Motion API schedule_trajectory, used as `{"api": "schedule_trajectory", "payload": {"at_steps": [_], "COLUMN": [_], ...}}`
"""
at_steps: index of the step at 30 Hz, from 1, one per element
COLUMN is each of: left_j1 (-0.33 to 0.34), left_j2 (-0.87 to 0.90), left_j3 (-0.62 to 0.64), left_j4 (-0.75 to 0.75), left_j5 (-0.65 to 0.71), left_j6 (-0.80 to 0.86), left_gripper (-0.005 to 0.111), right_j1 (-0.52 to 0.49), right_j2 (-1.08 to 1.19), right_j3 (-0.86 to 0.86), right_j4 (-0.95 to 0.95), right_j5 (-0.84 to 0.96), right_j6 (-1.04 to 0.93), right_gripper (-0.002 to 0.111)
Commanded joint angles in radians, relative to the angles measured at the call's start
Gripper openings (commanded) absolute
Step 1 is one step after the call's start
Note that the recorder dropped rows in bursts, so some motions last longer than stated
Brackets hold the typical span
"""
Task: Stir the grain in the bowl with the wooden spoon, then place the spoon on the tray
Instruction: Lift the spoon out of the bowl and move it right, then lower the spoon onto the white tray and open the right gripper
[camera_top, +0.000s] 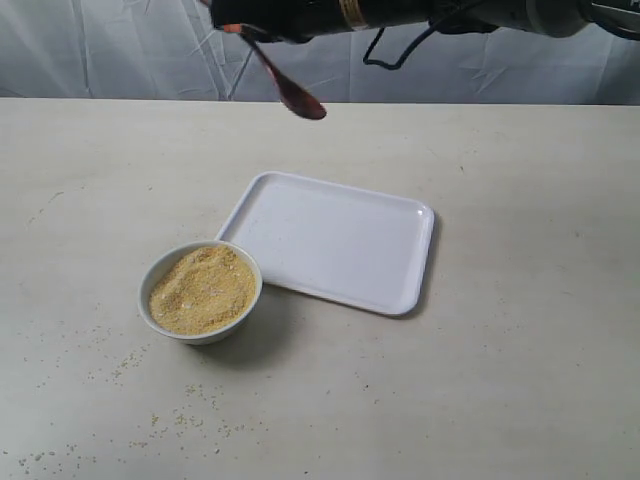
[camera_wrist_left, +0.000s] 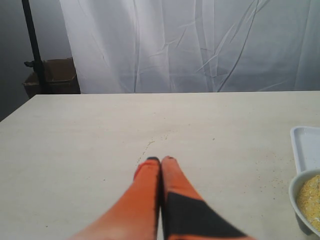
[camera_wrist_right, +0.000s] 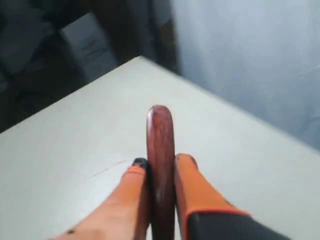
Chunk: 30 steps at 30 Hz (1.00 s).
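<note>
The small white bowl (camera_top: 200, 292) sits left of centre, filled with yellow-tan grain (camera_top: 203, 290). The white tray (camera_top: 330, 240) lies just right of it, its near-left edge close to the bowl. High above the tray's far-left corner, my right gripper (camera_top: 232, 28) is shut on the wooden spoon (camera_top: 290, 85), whose oval end hangs down to the right in the air. In the right wrist view the spoon (camera_wrist_right: 160, 150) is pinched between the orange fingers of that gripper (camera_wrist_right: 161, 162). My left gripper (camera_wrist_left: 160, 161) is shut and holds nothing; the bowl's edge (camera_wrist_left: 296, 197) and the tray's corner (camera_wrist_left: 302, 145) show beside it.
Loose grains (camera_top: 170, 405) are scattered on the table in front of and left of the bowl. A white curtain (camera_top: 130, 50) hangs behind the table. A cardboard box (camera_wrist_left: 52, 77) stands beyond the table edge in the left wrist view.
</note>
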Motion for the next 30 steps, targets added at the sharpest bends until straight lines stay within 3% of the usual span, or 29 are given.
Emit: {"api": "schedule_trajectory", "payload": {"at_steps": [1, 6, 9, 11, 19, 22, 30], "left_j1": [0.001, 0.001, 0.001, 0.001, 0.001, 0.001, 0.001], "left_j2": [-0.005, -0.005, -0.005, -0.005, -0.005, -0.005, -0.005], "left_j3": [0.005, 0.005, 0.005, 0.005, 0.005, 0.005, 0.005], "left_j4": [0.001, 0.001, 0.001, 0.001, 0.001, 0.001, 0.001], "left_j5": [-0.004, -0.004, -0.004, -0.004, -0.004, -0.004, -0.004], "left_j6": [-0.001, -0.001, -0.001, -0.001, -0.001, -0.001, -0.001], "left_gripper": [0.000, 0.000, 0.000, 0.000, 0.000, 0.000, 0.000], "right_j1": [-0.004, -0.004, -0.004, -0.004, 0.017, 0.018, 0.036], "right_j2": [-0.010, -0.010, -0.010, -0.010, -0.008, 0.009, 0.143], "right_j3": [0.000, 0.092, 0.153, 0.168, 0.171, 0.171, 0.123], "right_j4": [0.004, 0.036, 0.347, 0.677, 1.791, 1.991, 2.074], "right_j5": [0.429, 0.730, 0.861, 0.956, 1.062, 1.121, 1.114], "right_j6": [-0.087, -0.136, -0.338, -0.549, -2.109, -2.446, -2.524], "right_gripper": [-0.001, -0.001, -0.001, -0.001, -0.001, -0.001, -0.001]}}
